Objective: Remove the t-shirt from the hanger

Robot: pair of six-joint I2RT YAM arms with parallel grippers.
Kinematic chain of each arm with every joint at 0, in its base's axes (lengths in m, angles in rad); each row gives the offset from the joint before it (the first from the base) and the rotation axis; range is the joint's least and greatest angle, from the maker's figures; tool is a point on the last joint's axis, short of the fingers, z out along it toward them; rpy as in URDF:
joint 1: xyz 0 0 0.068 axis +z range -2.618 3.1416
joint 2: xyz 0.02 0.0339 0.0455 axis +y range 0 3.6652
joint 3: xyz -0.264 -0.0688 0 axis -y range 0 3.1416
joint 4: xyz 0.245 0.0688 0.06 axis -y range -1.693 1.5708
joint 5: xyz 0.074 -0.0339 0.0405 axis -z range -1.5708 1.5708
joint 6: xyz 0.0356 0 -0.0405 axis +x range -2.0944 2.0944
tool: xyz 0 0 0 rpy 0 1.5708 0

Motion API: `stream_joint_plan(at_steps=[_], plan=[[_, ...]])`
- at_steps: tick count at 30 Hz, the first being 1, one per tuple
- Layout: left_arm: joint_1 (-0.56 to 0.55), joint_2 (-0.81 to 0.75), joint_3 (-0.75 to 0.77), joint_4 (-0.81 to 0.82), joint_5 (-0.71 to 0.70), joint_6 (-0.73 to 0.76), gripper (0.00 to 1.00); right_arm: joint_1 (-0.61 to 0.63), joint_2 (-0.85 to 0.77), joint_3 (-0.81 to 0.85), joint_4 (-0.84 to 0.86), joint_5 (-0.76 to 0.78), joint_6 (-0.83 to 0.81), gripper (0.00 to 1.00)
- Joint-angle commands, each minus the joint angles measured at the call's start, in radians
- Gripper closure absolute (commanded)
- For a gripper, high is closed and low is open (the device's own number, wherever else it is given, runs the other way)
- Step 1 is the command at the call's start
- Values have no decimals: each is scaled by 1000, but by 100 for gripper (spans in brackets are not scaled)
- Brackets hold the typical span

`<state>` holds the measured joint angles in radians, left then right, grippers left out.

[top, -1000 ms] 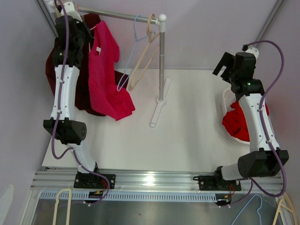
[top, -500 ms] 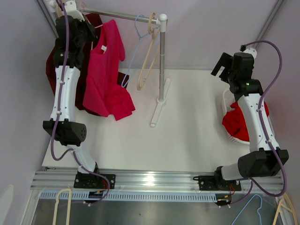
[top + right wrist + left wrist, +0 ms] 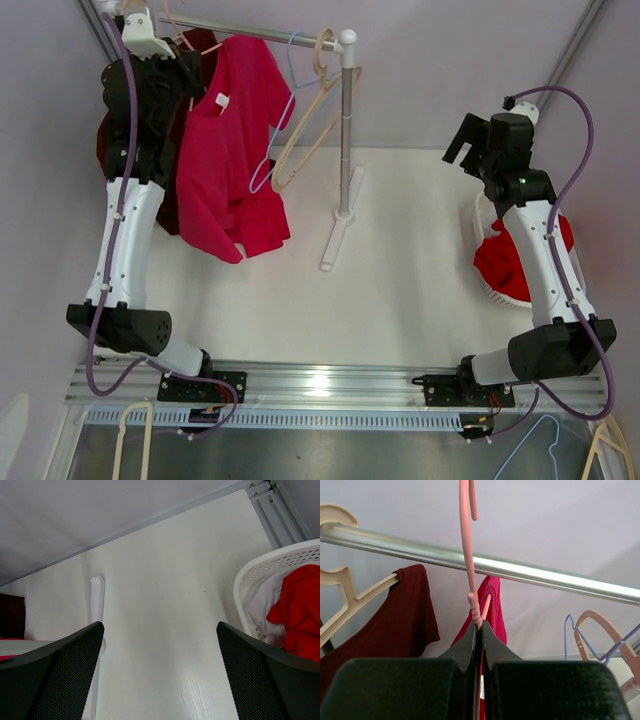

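The bright pink t-shirt [image 3: 235, 150] hangs on a pink hanger [image 3: 465, 555] at the left end of the metal rail [image 3: 260, 35]. My left gripper [image 3: 183, 65] is shut on the hanger's neck just below the hook, seen in the left wrist view [image 3: 480, 627]. The hook rises in front of the rail and past the top of that view. A strip of the t-shirt [image 3: 492, 600] shows behind the jaws. My right gripper [image 3: 468, 135] is open and empty, high above the table's right side; it also shows in the right wrist view [image 3: 159, 627].
A dark red shirt [image 3: 110, 140] hangs on a beige hanger left of the pink one. Empty blue [image 3: 290, 60] and beige [image 3: 322, 90] hangers hang near the rack's upright pole [image 3: 346, 130]. A white basket [image 3: 485, 215] with red clothing stands at the right.
My left arm has risen, lifting the hanger and the pink t-shirt up along the rail; the shirt's upper part has shifted right. My right gripper has shifted slightly left.
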<state>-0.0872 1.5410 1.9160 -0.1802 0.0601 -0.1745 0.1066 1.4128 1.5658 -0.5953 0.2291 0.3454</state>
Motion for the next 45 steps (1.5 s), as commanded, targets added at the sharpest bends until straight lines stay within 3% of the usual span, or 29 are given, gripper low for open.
stream_joint_plan(at_steps=[1,8,14,19,23,27,29,33,39,45], plan=[[-16,-70,-12,125,14,4,99,13,-38,0,17,18,-9,1],[-81,-99,11,-4,-193,10,99,86,-63,5,26,-37,-43,0],[-210,-173,-25,-91,-589,26,99,295,-192,-59,129,-129,-120,1],[-342,-220,-23,-257,-957,-81,99,477,-287,-107,183,-269,-137,0],[-417,-255,-51,-451,-1101,-218,99,650,-342,-171,244,-301,-148,1],[-491,-272,-113,-492,-1241,-252,99,835,-339,-278,345,-318,-158,1],[-526,-268,-126,-522,-1292,-258,99,956,-318,-289,385,-289,-184,0],[-557,-260,-126,-562,-1309,-290,99,1076,-241,-300,451,-252,-217,0],[-579,-262,-140,-617,-1292,-339,99,1131,-149,-354,621,-249,-214,1],[-579,-275,-155,-660,-1261,-385,99,1157,-51,-331,684,-221,-221,1]])
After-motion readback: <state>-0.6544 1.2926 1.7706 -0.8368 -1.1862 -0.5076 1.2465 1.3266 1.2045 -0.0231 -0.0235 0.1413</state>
